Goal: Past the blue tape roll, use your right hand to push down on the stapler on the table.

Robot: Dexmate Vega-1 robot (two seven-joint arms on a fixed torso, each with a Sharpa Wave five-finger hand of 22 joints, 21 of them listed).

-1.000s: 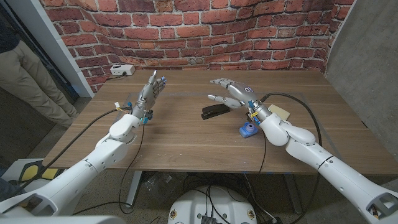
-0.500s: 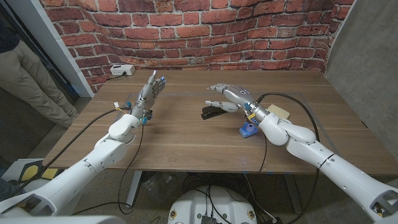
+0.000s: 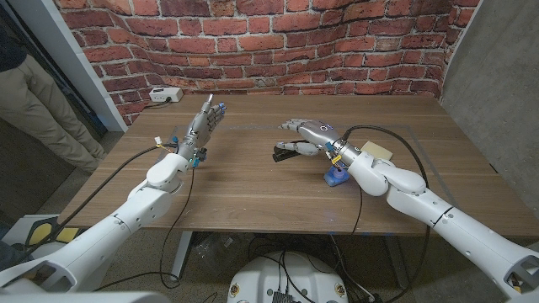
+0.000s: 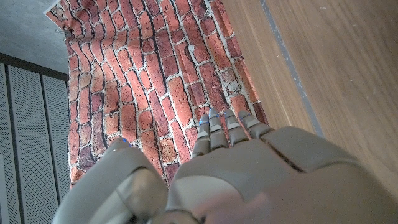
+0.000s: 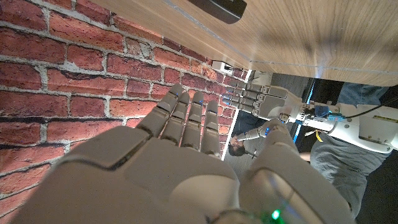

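Stapler [image 3: 289, 151] lies mid-table [image 3: 253, 189], just beyond our right hand [image 3: 310, 133], which hovers over its right end, fingers close together, holding nothing. The tape [image 3: 337, 176] sits nearer, under our wrist. Our left hand [image 3: 202, 126] stands open, well left. We judge an off-centre press could skid the stapler away.

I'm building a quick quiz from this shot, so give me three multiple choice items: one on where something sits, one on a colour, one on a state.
1. Where is the right hand?
A. above the stapler
B. at the table's left edge
C. on the white box

2. What colour is the tape roll?
A. red
B. blue
C. green

3. How is the left hand?
A. holding the stapler
B. open, holding nothing
C. gripping a cable

Answers: 1 A, its fingers reach over the black stapler; 2 B, blue beside the right wrist; 3 B, fingers apart, nothing in them.
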